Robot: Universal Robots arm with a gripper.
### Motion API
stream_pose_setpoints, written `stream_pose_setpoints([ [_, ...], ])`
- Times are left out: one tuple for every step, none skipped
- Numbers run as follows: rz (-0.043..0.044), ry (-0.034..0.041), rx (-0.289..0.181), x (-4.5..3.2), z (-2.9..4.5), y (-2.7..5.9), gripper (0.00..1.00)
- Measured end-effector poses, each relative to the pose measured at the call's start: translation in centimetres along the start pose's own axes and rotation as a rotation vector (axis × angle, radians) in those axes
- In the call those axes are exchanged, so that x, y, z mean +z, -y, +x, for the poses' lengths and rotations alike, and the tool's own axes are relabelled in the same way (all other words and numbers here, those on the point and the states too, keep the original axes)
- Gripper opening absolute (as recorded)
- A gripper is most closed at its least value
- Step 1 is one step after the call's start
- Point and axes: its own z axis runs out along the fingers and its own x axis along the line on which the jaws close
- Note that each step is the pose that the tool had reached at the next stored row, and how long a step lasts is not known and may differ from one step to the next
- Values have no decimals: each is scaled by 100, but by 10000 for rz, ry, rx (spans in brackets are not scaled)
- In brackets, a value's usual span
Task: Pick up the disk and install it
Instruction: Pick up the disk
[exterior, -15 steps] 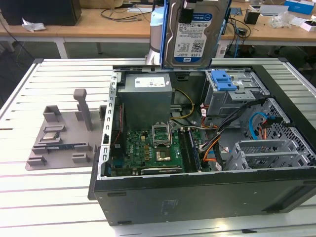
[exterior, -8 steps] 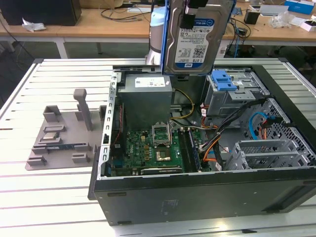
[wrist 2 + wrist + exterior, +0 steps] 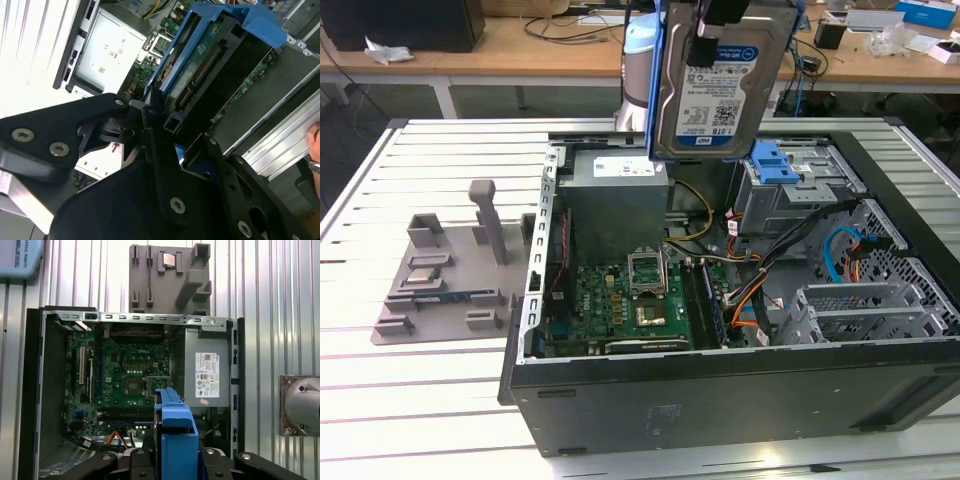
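The disk, a silver hard drive with a blue-and-white label and blue side rails, hangs upright above the open computer case, over its back middle. My gripper is shut on its upper end. In the second wrist view my black fingers clamp the disk, whose connector edge faces up, away from the case. In the first wrist view the blue rail of the disk sits between the fingers, above the motherboard.
A grey power-supply box and a bare blue bracket on the drive cage sit below the disk. A grey fixture tray lies on the slatted table at the exterior view's left. A person's hand shows at the case's side.
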Motion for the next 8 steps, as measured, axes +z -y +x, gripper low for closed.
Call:
stream_pose_setpoints([
  [0,1,0,1,19,0,37],
  [0,0,0,1,36,-1,37],
  [0,-1,0,1,51,-1,37],
  [0,0,0,2,71,-1,37],
  [0,0,0,2,106,-2,37],
  [0,0,0,3,129,-2,37],
  [0,0,0,3,157,-2,37],
  [0,1,0,4,180,-3,37],
])
